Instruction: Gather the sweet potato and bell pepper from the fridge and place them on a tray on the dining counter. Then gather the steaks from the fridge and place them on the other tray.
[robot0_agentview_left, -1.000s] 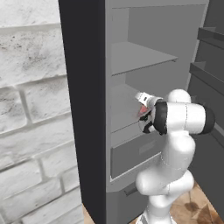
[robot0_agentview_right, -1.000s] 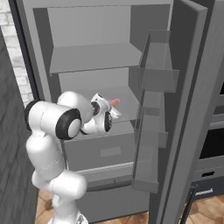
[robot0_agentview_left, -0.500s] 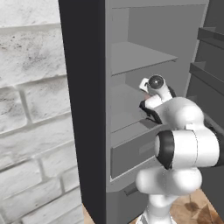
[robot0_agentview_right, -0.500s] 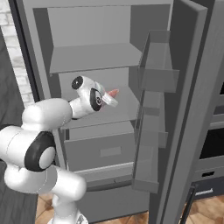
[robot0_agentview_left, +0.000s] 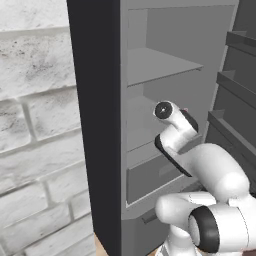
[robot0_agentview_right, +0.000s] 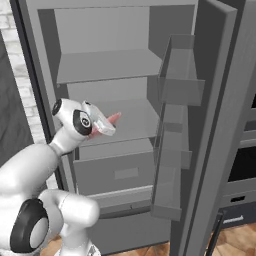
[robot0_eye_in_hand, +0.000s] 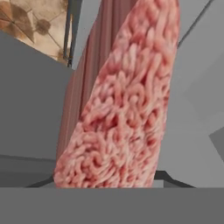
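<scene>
A steak, pink and marbled with a darker striped edge, stands lengthwise up the middle of the hand view and hides the fingertips. My gripper is shut on the steak, whose pink tip sticks out past the white hand in the right base view. A sliver of the steak peeks out behind the hand in the left base view. The hand hangs in front of the open grey fridge, level with its middle shelf.
The fridge door stands open to the right with several bins. A closed drawer lies below the middle shelf. A white brick wall flanks the fridge on the left, and dark oven fronts are on the right.
The arm has folded, its elbow swinging down toward the cameras. The hand has turned and shifted slightly before the middle shelf, with the steak still in it.
</scene>
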